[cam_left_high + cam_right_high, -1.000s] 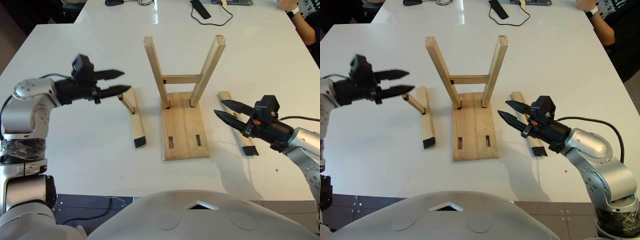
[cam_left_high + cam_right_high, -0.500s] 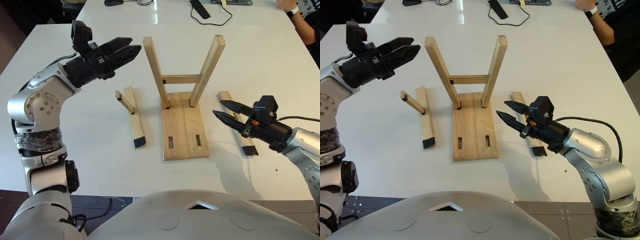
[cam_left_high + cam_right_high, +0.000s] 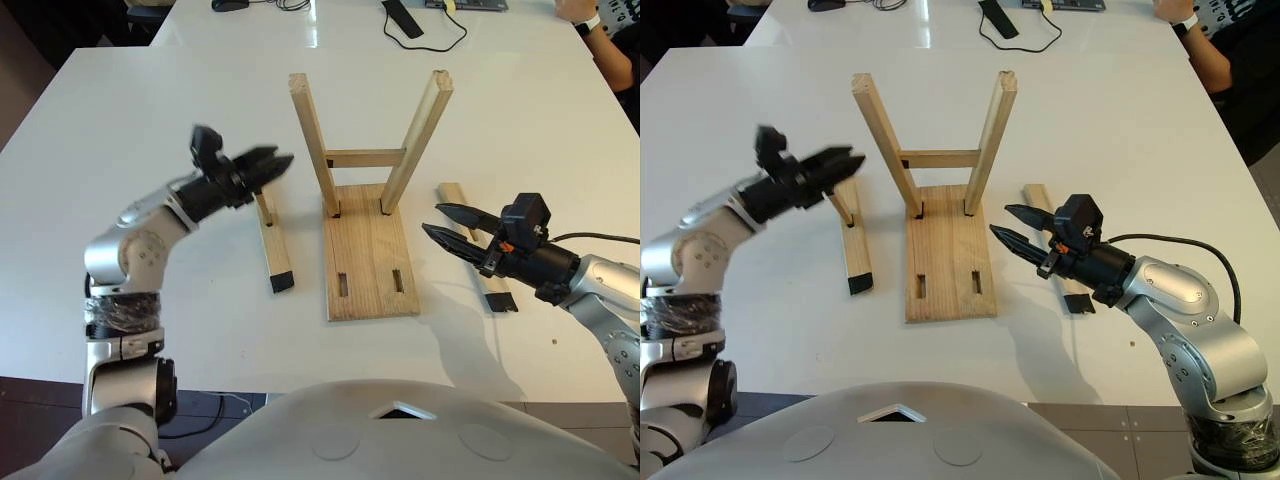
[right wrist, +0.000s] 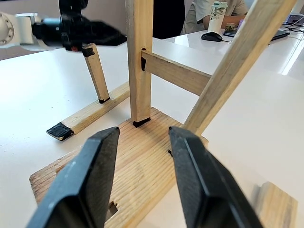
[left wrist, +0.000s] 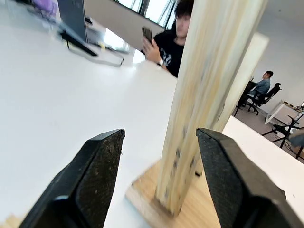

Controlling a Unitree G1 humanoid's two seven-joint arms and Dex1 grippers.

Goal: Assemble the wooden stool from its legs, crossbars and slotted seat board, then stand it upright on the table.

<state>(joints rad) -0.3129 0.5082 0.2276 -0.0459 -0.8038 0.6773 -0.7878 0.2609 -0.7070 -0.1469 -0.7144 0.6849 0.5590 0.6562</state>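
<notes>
Slotted seat board (image 3: 368,262) lay flat on table (image 3: 150,120), legs (image 3: 312,140) with crossbar (image 3: 365,158) stood in its far slots, left gripper (image 3: 272,164) jaws spread beside a loose leg (image 3: 273,245), right gripper (image 3: 433,218) jaws spread near board's right edge.

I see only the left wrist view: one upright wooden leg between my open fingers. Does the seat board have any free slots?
Observer: Yes, the seat board shows two empty slots at its near end.
Operator: Where is a loose leg for them?
Observer: One loose leg piece lies flat on the table, left of the seat board.
Operator: And the right gripper?
Observer: The right gripper is open, holding nothing, near a second loose piece right of the board.
</notes>
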